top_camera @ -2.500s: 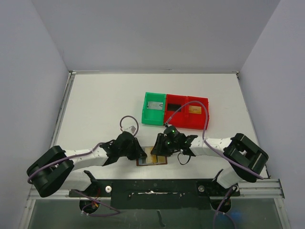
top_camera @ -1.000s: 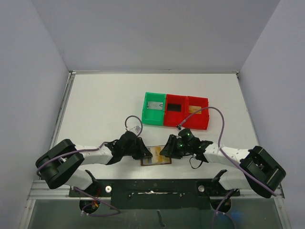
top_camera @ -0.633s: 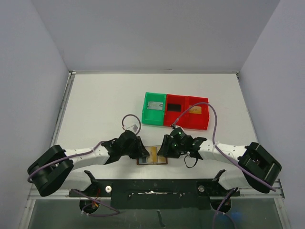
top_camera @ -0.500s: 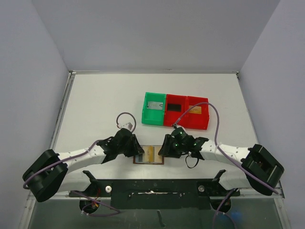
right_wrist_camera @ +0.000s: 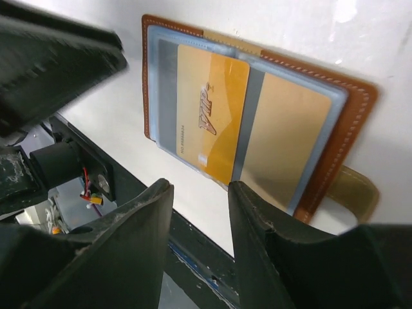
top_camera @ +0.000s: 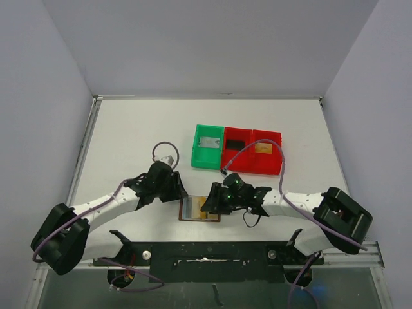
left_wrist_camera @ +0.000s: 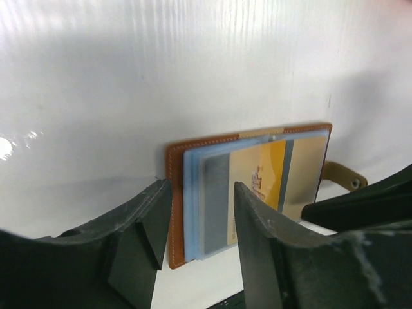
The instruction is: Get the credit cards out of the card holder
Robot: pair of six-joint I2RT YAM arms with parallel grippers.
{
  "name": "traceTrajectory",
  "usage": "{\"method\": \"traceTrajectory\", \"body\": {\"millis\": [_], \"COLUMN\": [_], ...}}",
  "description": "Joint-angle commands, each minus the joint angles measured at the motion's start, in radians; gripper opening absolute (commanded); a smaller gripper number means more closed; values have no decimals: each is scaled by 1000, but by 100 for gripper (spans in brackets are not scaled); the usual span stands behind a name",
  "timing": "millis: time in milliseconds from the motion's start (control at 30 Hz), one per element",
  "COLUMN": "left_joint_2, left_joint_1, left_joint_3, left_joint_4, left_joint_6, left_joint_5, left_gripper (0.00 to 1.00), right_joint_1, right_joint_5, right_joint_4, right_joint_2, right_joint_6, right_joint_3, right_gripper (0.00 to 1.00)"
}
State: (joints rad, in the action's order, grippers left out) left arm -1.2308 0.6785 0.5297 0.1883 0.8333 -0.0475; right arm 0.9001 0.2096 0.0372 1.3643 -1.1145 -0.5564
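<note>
Card holder (top_camera: 191, 210) lies open and flat on the table (top_camera: 135, 141), close to the near edge. Left gripper (top_camera: 170, 187) sits just behind its left end, right gripper (top_camera: 213, 203) at its right end. Two cards lie inside. Well behind, to the right, is the row of trays (top_camera: 248, 170), with more cards (top_camera: 208, 143) one per tray.

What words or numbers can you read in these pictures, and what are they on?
"VIP", in slanted letters, on the golden-orange card in the open card holder.
A small line of print beside it on the same card: too small to read.
Anything printed inside the green tray or the red tray: too small to tell from above.
</note>
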Motion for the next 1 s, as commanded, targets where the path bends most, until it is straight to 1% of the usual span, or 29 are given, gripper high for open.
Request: {"method": "traceTrajectory", "body": {"millis": [0, 33, 100, 167, 233, 400, 500, 633, 733, 800, 833, 900, 967], "left_joint_2": [-42, -76, -127, -170, -207, -230, -211, -199, -192, -180, -164, -130, -78], "left_joint_1": [-121, -150, -161, -160, -154, -130, -108, -77, -50, -46, -46, -44, -45], "left_joint_3": [121, 159, 195, 207, 195, 137, 103, 74, 69, 70, 71, 70, 68], "left_joint_4": [20, 18, 14, -13, -48, -88, -87, -79, -53, -33, -18, -9, 10], "left_joint_6": [-214, -251, -297, -312, -304, -273, -269, -258, -240, -216, -200, -147, -97], "left_joint_5": [-129, -174, -230, -294, -345, -356, -354, -353, -305, -265, -243, -196, -147], "left_gripper": [45, 46, 46, 46, 46, 45, 44, 41, 38, 38, 39, 44, 47], "right_joint_1": [46, 49, 60, 68, 69, 50, 27, -12, -23, -16, -8, 9, 25], "right_joint_5": [24, 26, 31, 27, 13, -54, -95, -89, -82, -107, -123, -161, -204], "right_joint_4": [101, 116, 180, 236, 253, 235, 203, 213, 179, 112, 83, 12, -63], "right_joint_2": [66, 80, 104, 120, 131, 109, 74, 55, 41, 33, 29, 22, 9], "right_joint_6": [-84, -117, -180, -232, -265, -305, -318, -313, -261, -233, -225, -211, -196], "right_joint_3": [-49, -40, -8, 26, 44, 79, 109, 141, 127, 102, 93, 73, 49], "right_gripper": [40, 40, 41, 41, 42, 43, 44, 45, 44, 44, 44, 44, 44]}}
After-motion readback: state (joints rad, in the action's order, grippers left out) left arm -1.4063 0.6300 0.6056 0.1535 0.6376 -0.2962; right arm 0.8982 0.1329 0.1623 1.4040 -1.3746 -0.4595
